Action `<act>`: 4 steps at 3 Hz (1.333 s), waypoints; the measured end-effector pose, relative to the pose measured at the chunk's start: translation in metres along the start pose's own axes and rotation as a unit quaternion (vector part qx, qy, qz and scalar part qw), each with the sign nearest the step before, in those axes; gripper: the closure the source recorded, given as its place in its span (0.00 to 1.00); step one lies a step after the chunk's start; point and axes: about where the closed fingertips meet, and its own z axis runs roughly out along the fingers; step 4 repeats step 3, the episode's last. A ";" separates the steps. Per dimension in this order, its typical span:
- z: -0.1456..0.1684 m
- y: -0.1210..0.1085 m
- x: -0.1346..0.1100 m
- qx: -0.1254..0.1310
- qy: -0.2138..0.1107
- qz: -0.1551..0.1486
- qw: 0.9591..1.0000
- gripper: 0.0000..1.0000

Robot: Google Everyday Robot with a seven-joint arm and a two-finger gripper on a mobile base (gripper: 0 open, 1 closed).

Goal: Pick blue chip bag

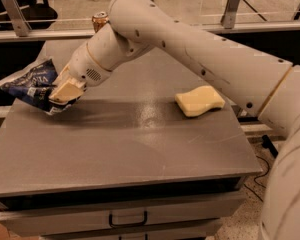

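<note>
judging from how things lay, the pick was taken to be largely accomplished. the blue chip bag (31, 81) was seen pinched between the jaws of the gripper (65, 93), which was positioned over the left side of the counter (140, 149). the bag was held tilted, its upper part raised and hanging out past the counter's left edge, and it was crumpled where the jaws were closed on its right end. whether its lowest corner was touching the counter surface could not be told. the pale yellow sponge (200, 100) was seen lying well apart on the right side, and the soda can (99, 20) was partly hidden behind the arm at the back. what remained, it was judged, was for the bag to be raised fully clear of the counter and for the hold to be proven secure, since a thin crinkly edge could easily be let slip
</note>
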 end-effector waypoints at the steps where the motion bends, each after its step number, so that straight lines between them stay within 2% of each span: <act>1: -0.033 -0.016 -0.017 0.026 -0.044 -0.018 0.999 1.00; 2: -0.080 -0.042 -0.024 0.070 -0.102 -0.038 0.992 1.00; 4: -0.082 -0.043 -0.027 0.072 -0.104 -0.044 0.991 1.00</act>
